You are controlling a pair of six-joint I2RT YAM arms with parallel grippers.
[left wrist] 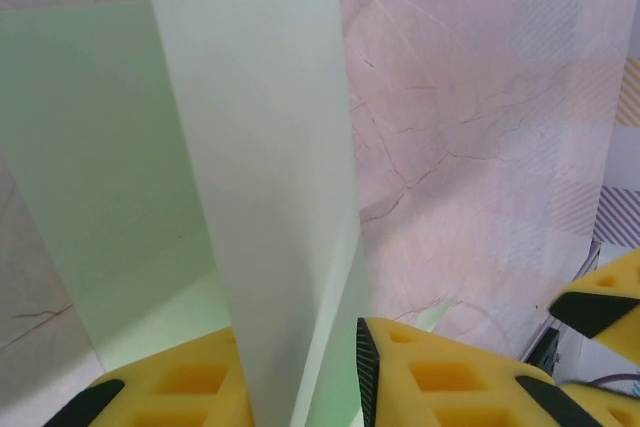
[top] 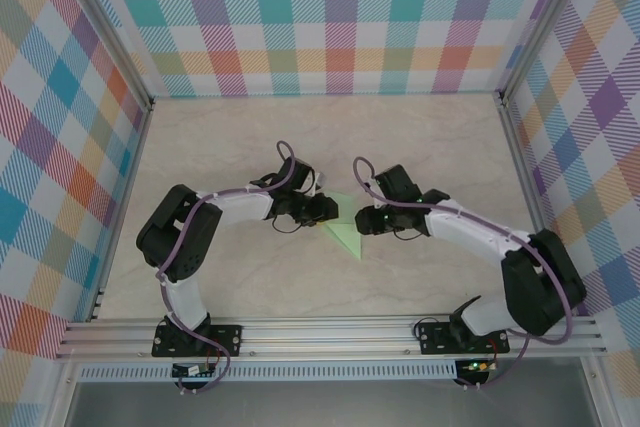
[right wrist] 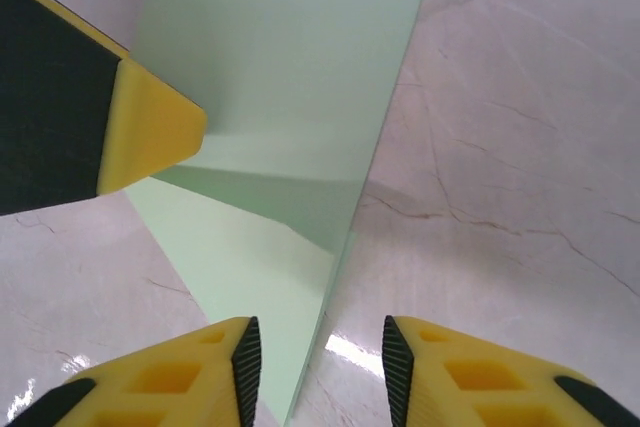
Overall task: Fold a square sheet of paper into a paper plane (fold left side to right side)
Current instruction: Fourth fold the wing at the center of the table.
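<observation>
- Handling: the square sheet of paper (top: 346,235) looks feather-light, limp and quick to crease; probably best pinched gently at the raised flap's free edge.
- Look: pale mint green, part lying flat, one flap standing up.
- left pincer (left wrist: 298,382): flap rises between its fingers (left wrist: 440,387); clamped or loose, cannot tell.
- right pincer (right wrist: 322,372): jaws apart, sheet's edge lies on the table (right wrist: 520,197) just below, between them.

No legible text, label, brand mark, number or sign appears on any surface. The thin pale mint-green square sheet of paper (top: 343,234), the beige marbled tabletop (top: 400,137) and the multicoloured plaid fabric walls (top: 330,17) are unmarked.
</observation>
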